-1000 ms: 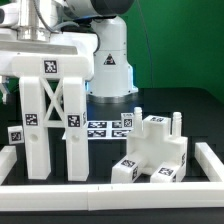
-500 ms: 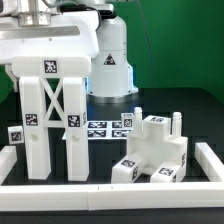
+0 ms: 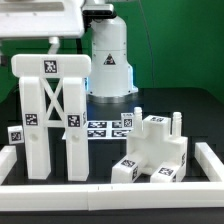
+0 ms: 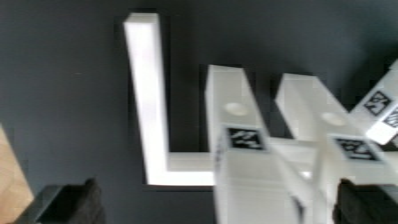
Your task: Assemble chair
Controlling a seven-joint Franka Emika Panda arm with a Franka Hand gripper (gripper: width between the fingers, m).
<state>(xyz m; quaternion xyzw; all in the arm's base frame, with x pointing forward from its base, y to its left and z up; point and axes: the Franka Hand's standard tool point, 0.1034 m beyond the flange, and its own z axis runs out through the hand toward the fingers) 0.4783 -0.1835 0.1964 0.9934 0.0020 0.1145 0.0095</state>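
The chair's back frame (image 3: 48,110), white with crossed braces and several tags, stands upright on its two legs at the exterior view's left. The chair's seat block (image 3: 155,150) with upright pegs lies at the exterior view's right. My gripper's hand (image 3: 40,15) hangs above the back frame's top bar, clear of it. In the wrist view my gripper (image 4: 222,205) is open and empty. Its dark fingers (image 4: 71,205) stand wide apart, the left one over bare table, the right one over the back frame (image 4: 249,150) below.
The marker board (image 3: 105,127) lies flat behind the parts, before the robot base (image 3: 110,60). White border rails (image 3: 100,190) run along the front and sides; one corner shows in the wrist view (image 4: 146,110). A small tagged piece (image 3: 14,135) sits far left.
My gripper has risen up and sideways off the back frame's top bar. The back frame has stayed standing in place.
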